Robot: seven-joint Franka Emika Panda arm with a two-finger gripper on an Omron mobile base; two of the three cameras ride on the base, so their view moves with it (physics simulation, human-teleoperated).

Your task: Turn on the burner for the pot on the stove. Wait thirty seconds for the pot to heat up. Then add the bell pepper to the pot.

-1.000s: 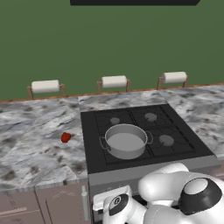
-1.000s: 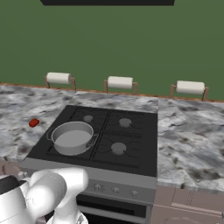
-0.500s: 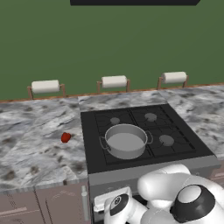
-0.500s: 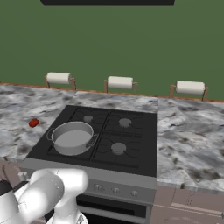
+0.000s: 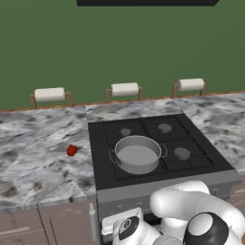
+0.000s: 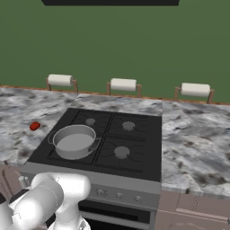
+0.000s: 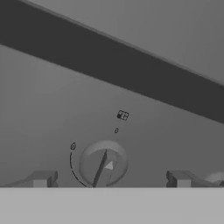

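Observation:
The grey pot point(image 5: 138, 154) point(image 6: 74, 141) stands on the front left burner of the black stove point(image 5: 191, 129) point(image 6: 134, 139). On the marble counter to the stove's left lies the small red bell pepper point(image 5: 72, 150) point(image 6: 35, 126), apart from the pot. My arm is folded low in front of the stove. In the hand view my gripper point(image 7: 109, 179) is open, its fingertips point(image 7: 41, 178) standing wide on either side of a round grey knob point(image 7: 103, 164) on the stove's front panel, without touching it. The knob's bar points nearly straight up in that view.
Three paper towel rolls point(image 5: 125, 89) point(image 6: 123, 84) line the back of the counter against the green wall. Marble counter point(image 5: 33, 158) point(image 6: 193, 143) runs on both sides of the stove. More small knobs point(image 6: 118, 195) sit along the front panel.
The arm's elbow has shifted slightly in front of the stove. The gripper stays open; pot and bell pepper have not moved.

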